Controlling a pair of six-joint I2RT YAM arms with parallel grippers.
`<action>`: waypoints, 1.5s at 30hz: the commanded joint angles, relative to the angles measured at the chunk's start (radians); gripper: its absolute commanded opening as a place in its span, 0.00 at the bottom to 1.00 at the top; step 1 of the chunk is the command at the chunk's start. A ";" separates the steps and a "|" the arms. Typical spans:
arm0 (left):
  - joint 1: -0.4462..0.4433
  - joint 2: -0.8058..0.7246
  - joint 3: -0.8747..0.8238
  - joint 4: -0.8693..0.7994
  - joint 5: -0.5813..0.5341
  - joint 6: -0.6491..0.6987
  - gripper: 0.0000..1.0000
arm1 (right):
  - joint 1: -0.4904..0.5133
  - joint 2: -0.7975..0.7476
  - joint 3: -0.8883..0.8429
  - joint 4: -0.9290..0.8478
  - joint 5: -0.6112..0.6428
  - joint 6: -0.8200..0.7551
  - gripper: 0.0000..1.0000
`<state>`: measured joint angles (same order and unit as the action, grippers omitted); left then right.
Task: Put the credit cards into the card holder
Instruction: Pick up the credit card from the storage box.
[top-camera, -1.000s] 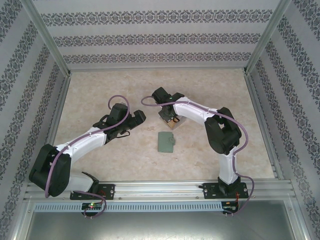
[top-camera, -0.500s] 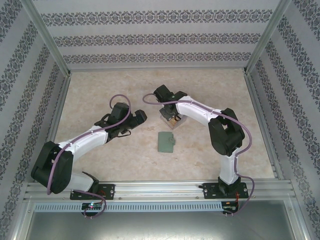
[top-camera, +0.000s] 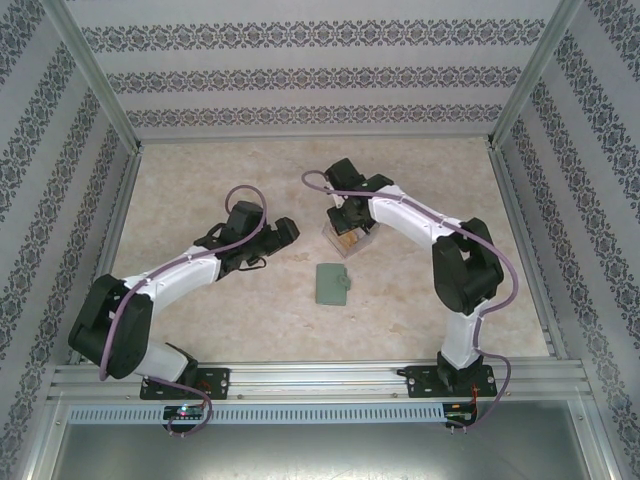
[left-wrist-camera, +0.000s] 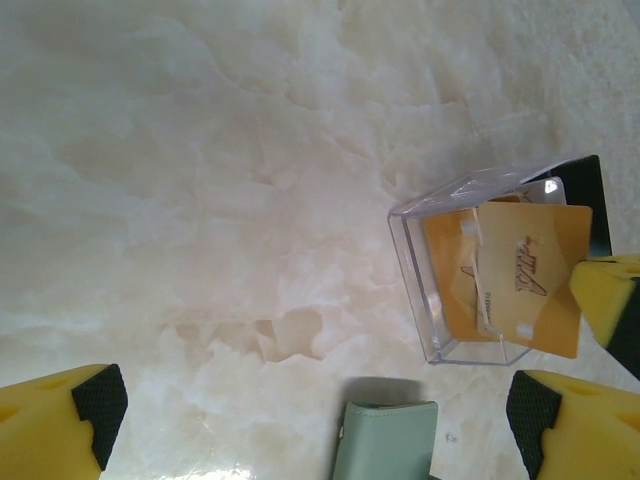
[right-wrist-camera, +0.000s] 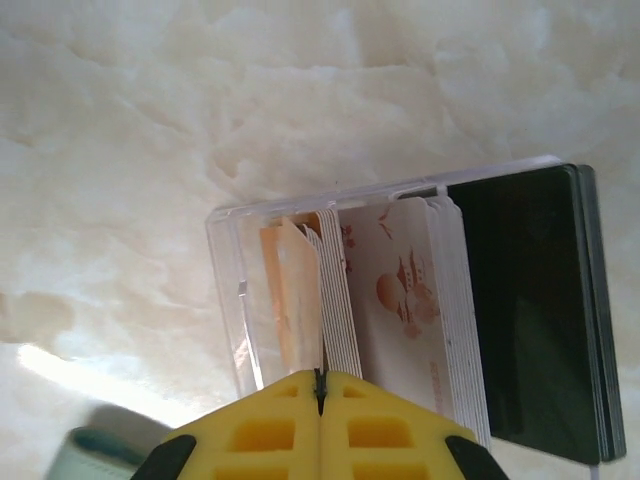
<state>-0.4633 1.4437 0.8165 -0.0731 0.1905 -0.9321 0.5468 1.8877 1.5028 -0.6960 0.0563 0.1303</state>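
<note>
A clear plastic box (top-camera: 346, 238) holds several upright credit cards: orange ones, white ones (right-wrist-camera: 400, 300) and black ones (right-wrist-camera: 530, 310). My right gripper (right-wrist-camera: 320, 385) hovers over the box, shut on an orange credit card (left-wrist-camera: 530, 275) that is lifted partly out of it. The grey-green card holder (top-camera: 333, 285) lies closed on the table just in front of the box; its end shows in the left wrist view (left-wrist-camera: 388, 440). My left gripper (top-camera: 284, 233) is open to the left of the box, nothing between its fingers (left-wrist-camera: 60, 420).
Beige marble tabletop (top-camera: 200, 180) with bare room to the left, right and back. Patterned walls and metal frame posts (top-camera: 100, 85) enclose it. The rail with both arm bases (top-camera: 320, 380) runs along the near edge.
My right gripper has risen a little above the box, with the orange card raised. My left gripper has crept a little right toward the box.
</note>
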 joint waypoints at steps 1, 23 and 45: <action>-0.018 0.024 0.036 0.026 0.047 0.003 0.99 | -0.046 -0.085 -0.042 0.021 -0.148 0.110 0.04; 0.025 0.238 0.149 0.491 0.492 -0.184 0.97 | -0.214 -0.399 -0.367 0.446 -0.623 0.701 0.00; 0.048 0.286 0.235 0.751 0.682 -0.318 0.17 | -0.276 -0.429 -0.449 0.704 -0.812 0.891 0.04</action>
<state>-0.4221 1.7687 1.0584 0.6273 0.8574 -1.2549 0.2829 1.4685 1.0714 -0.0433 -0.7273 1.0004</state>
